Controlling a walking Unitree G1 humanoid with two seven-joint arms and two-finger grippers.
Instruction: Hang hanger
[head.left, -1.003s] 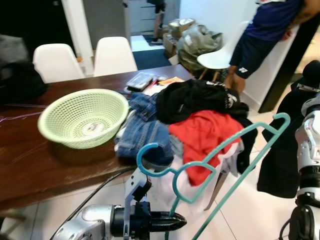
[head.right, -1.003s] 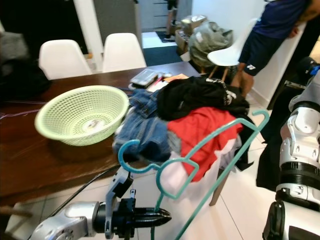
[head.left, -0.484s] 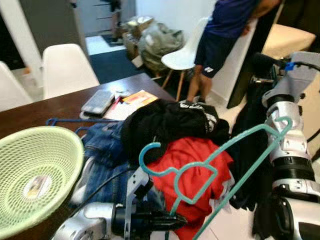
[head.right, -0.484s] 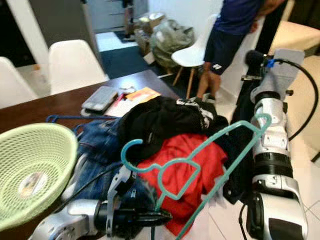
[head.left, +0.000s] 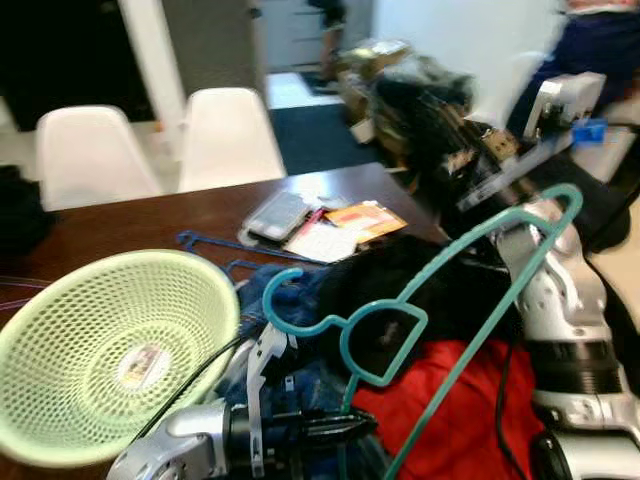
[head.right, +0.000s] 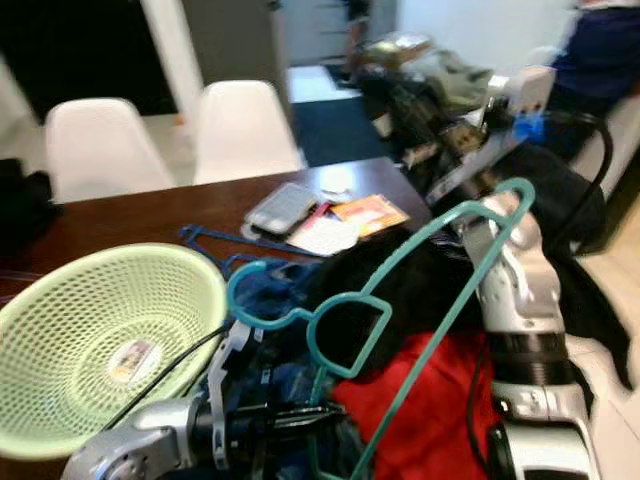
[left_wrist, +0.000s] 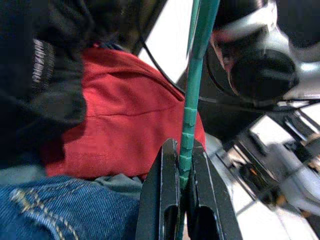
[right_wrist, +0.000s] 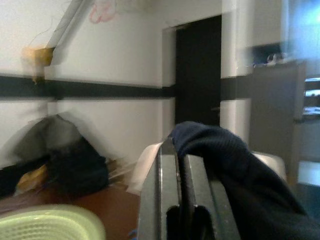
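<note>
A dark brown wooden table (head.left: 150, 225) stands in a home room, and it is the landmark here. Behind the table stand two white chairs (head.left: 160, 140), and further behind a doorway opens to another room. At the far right, beyond the table corner, a person in dark blue clothes (head.left: 600, 40) is partly in view.

On the table, at its left part, lies a pale green mesh basket (head.left: 110, 350), tilted with its opening up. To the right of the basket lies a heap of clothes: blue jeans (left_wrist: 45, 210), a black garment (head.left: 430, 290) and a red garment (left_wrist: 130, 125). Behind the heap, near the far edge of the table, lie some papers and a flat dark device (head.left: 320, 225), and a dark blue hanger (head.left: 225, 245) lies flat between them and the basket.

The left gripper (left_wrist: 182, 165) is low at the near edge of the table, over the jeans. Its black fingers (left_wrist: 165, 190) are pressed together and pinch a shoulder arm of the teal hanger (head.left: 420, 310). The teal hanger stands up from the gripper over the clothes heap, with its hook pointing toward the basket.

The right gripper (right_wrist: 174, 155) is raised at the right side of the table, above the heap. Its fingers are closed tight, and a dark navy cloth (right_wrist: 225, 170) hangs over them.
</note>
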